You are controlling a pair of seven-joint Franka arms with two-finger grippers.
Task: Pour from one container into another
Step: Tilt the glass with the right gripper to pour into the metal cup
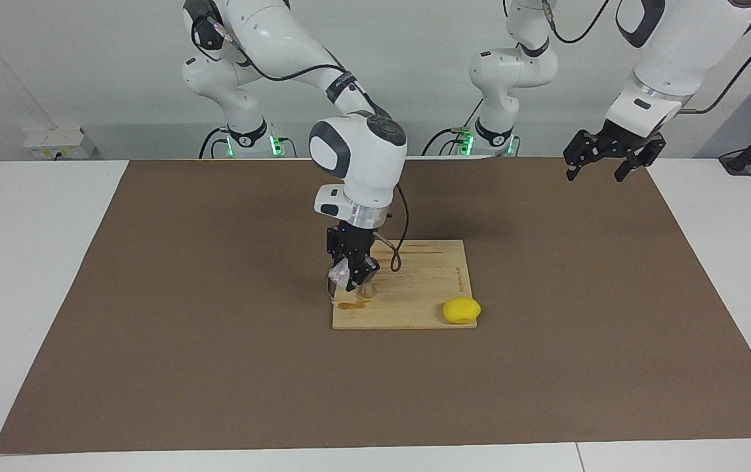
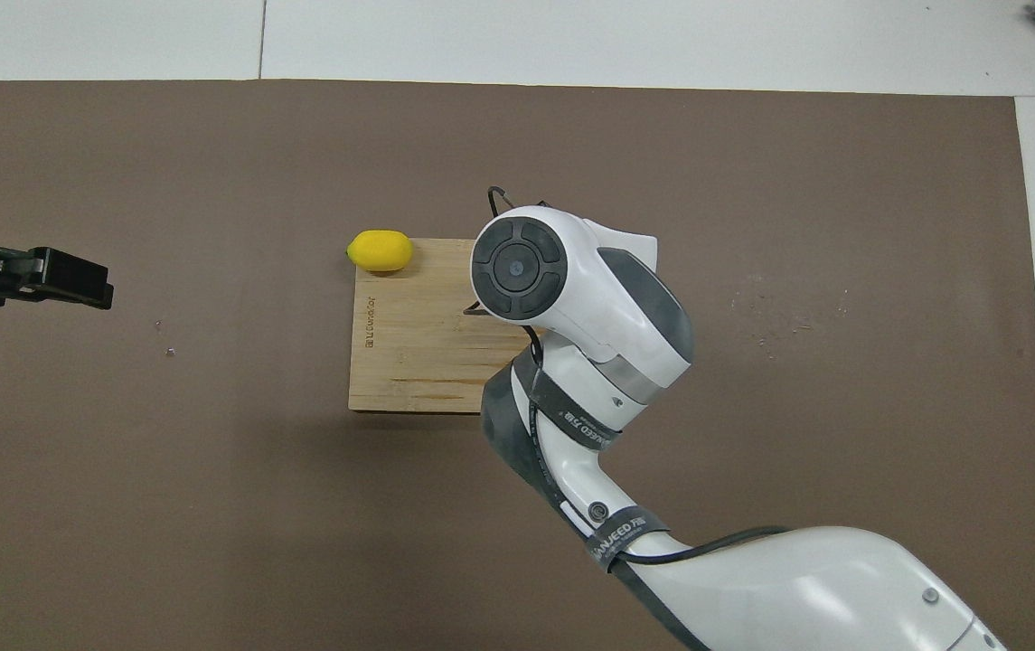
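Wooden board [image 1: 414, 295] on brown mat, right gripper [image 1: 351, 278] clamping clear cup [image 1: 338, 272] above jigger [image 1: 367, 288], left gripper [image 1: 605, 160] spread, empty.

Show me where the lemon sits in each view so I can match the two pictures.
Facing view: the lemon lies on the cutting board's corner farthest from the robots, toward the left arm's end.
Overhead view: the lemon is at the board's upper corner, partly overhanging the edge.
Shared landmark: the cutting board.

My two arms wear glossy white shells with dark grey joint caps; black cables loop along them; green lights glow at both bases; each black hand [image 1: 351, 272] [image 1: 608, 162] follows a silver wrist ring.
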